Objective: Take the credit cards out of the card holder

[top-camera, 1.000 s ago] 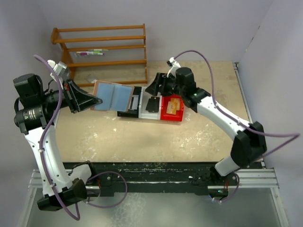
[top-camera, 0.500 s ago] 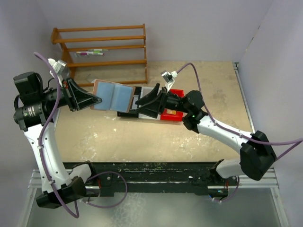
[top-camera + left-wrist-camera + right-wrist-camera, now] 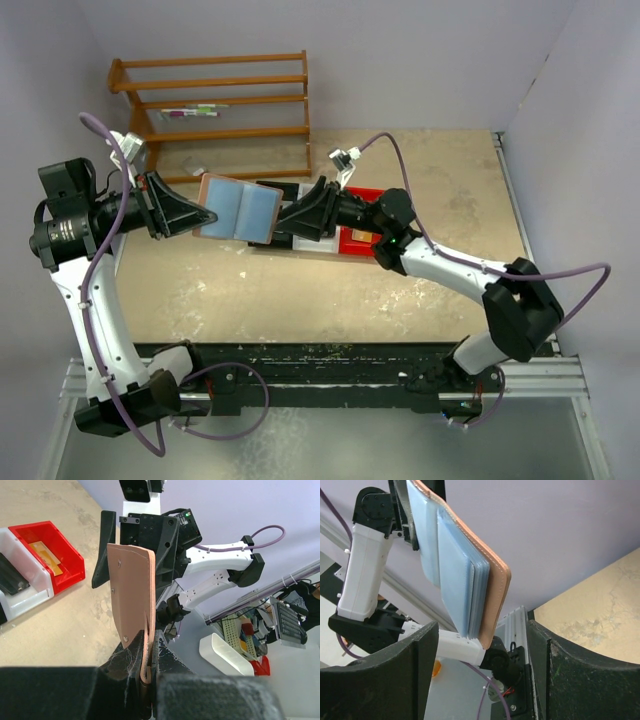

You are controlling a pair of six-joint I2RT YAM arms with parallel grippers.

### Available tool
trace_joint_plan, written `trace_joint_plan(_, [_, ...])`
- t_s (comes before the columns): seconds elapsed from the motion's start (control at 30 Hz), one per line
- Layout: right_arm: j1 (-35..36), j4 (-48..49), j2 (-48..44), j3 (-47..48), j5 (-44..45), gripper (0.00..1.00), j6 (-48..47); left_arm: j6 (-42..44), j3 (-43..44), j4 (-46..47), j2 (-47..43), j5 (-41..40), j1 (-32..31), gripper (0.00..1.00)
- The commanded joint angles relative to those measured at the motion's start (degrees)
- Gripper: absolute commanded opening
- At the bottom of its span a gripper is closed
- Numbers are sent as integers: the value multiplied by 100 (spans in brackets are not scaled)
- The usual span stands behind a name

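Observation:
My left gripper (image 3: pixel 203 215) is shut on the left edge of the card holder (image 3: pixel 238 208), holding it open in the air with the light blue lining up. In the left wrist view the pinkish-brown outside (image 3: pixel 131 590) stands up from my closed fingers (image 3: pixel 165 667). My right gripper (image 3: pixel 287 218) is open at the holder's right edge. In the right wrist view the holder's lower corner (image 3: pixel 492 595) hangs between the spread fingers (image 3: pixel 400 680), not touching them. No card shows in the blue pockets (image 3: pixel 452 570). A golden-yellow credit card (image 3: pixel 46 556) lies in the red bin (image 3: pixel 65 547).
Black, white (image 3: pixel 312 243) and red (image 3: pixel 356 241) bins stand in a row under the right arm. A wooden rack (image 3: pixel 220 105) stands at the back left. The grey wall runs behind.
My right arm has swung left from over the red bin to the card holder's right edge. My left gripper has held the holder in place.

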Motion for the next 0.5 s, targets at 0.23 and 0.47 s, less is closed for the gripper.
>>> trace_joint_plan(0.23, [31, 1422, 459, 559, -284, 59, 844, 905, -36, -632, 70, 1516, -29, 0])
trace_joint_plan(0.47, [37, 2191, 649, 511, -390, 33, 1392, 1732, -183, -1268, 340, 1509, -64, 0])
